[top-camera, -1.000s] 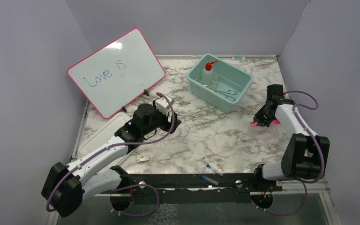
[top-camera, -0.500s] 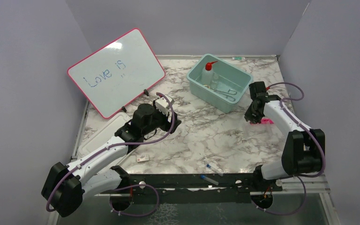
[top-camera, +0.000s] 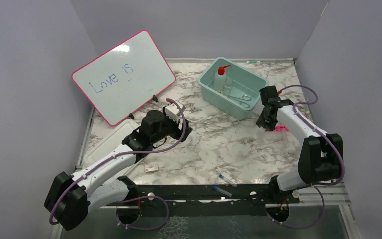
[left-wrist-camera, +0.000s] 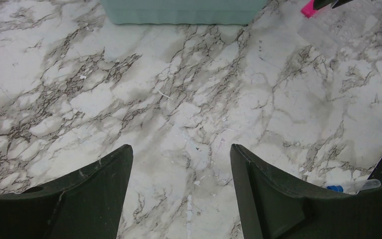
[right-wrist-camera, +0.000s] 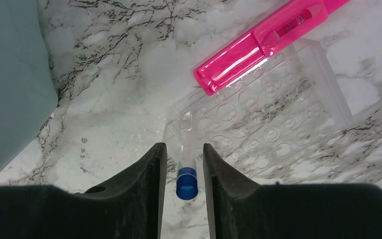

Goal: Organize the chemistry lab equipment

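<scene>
One blue-capped tube (right-wrist-camera: 185, 159) | straddled, not pinched, by right tool (right-wrist-camera: 184, 148), cap toward wrist (long axis along the tool) | left tool (left-wrist-camera: 179, 152) wide open, empty

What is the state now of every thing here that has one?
Left gripper, open, holding nothing.
Right gripper, straddling the blue-capped tube; not gripping it.
Squeeze bottle, in the teal bin, red cap on.
Forceps, lying in the bin.
Whiteboard, propped tilted, written on.
Clear rack, on the table, one hole filled by the blue-capped tube.
</scene>
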`<state>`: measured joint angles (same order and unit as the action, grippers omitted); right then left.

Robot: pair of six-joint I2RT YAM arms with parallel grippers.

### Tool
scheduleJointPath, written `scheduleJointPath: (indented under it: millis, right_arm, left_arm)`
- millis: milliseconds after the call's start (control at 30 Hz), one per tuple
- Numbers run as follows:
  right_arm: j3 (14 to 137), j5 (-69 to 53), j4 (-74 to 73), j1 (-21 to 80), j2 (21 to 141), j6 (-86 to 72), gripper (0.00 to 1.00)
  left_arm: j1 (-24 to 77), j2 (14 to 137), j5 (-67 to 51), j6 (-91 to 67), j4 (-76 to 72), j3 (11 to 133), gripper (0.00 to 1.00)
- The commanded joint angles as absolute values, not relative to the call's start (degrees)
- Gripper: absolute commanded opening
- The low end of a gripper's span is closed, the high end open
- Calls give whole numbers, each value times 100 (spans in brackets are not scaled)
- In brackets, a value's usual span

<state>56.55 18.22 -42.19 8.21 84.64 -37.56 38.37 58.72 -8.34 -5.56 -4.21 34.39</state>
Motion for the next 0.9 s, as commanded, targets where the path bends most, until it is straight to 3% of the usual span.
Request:
scheduleJointPath:
  millis: [0,467,633,867]
  right_arm:
    - [5944,1672,-4393,853,8218,-3674,40]
    - [6429,1469,-5522,1169,7222,-3295,45]
    - [6464,1430,-5961,2390,7008,-3720,45]
    - [6028,1175,-6082,4515,7216,-4520,46]
  left_arm:
    - [3837,5862,-936,-609,-631,3556,75]
    - [3841,5826,-879,-885,-817,3569,75]
    - [3835,5793,-642,-1151,-942,3564,75]
    - [3840,5605,614,-1617,-872,3596,75]
